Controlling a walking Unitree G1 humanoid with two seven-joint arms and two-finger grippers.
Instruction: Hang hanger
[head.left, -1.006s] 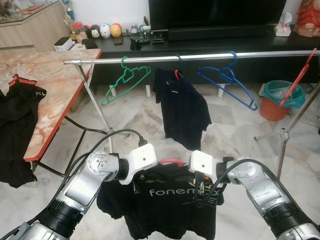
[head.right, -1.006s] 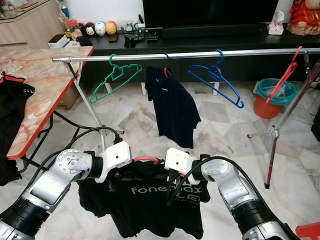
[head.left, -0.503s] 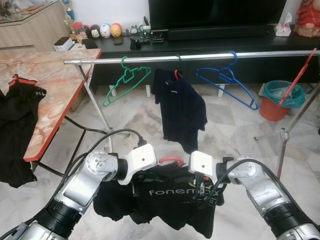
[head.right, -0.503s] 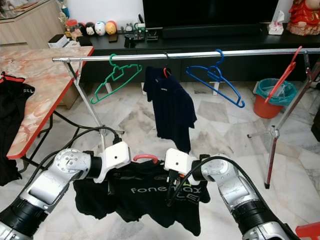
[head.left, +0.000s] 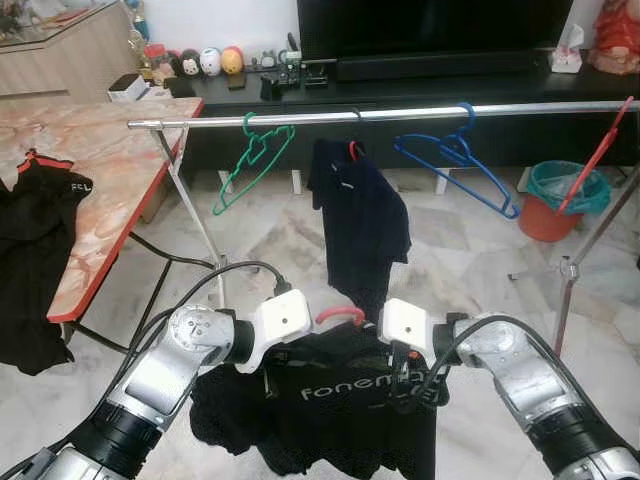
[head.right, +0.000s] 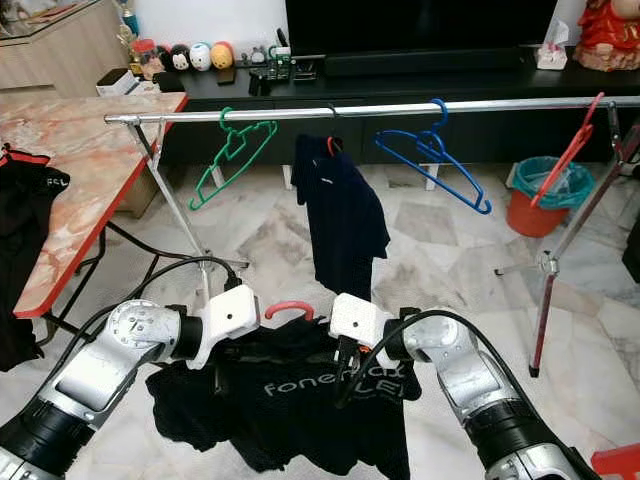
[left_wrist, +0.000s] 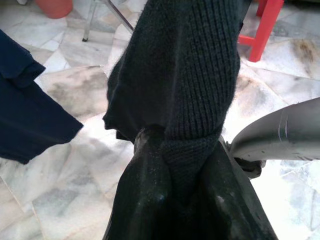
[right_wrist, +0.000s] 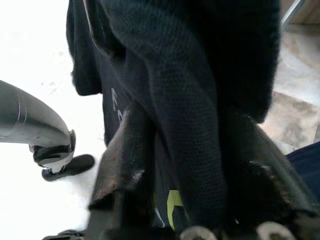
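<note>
Both silver arms reach forward and bend inward at the elbows, forearms converging from seven and five o'clock toward the centre, white wrist housings facing each other. Left gripper (left_wrist: 172, 165): its two black fingers (left_wrist: 142, 190) are closed on a fold of black shirt (head.left: 340, 400). Right gripper (right_wrist: 190, 165): fingers (right_wrist: 125, 155) likewise pinched on the shirt fabric. Black cables loop from each forearm to its wrist. Both wrists sit level, close together, pointing toward each other.
</note>
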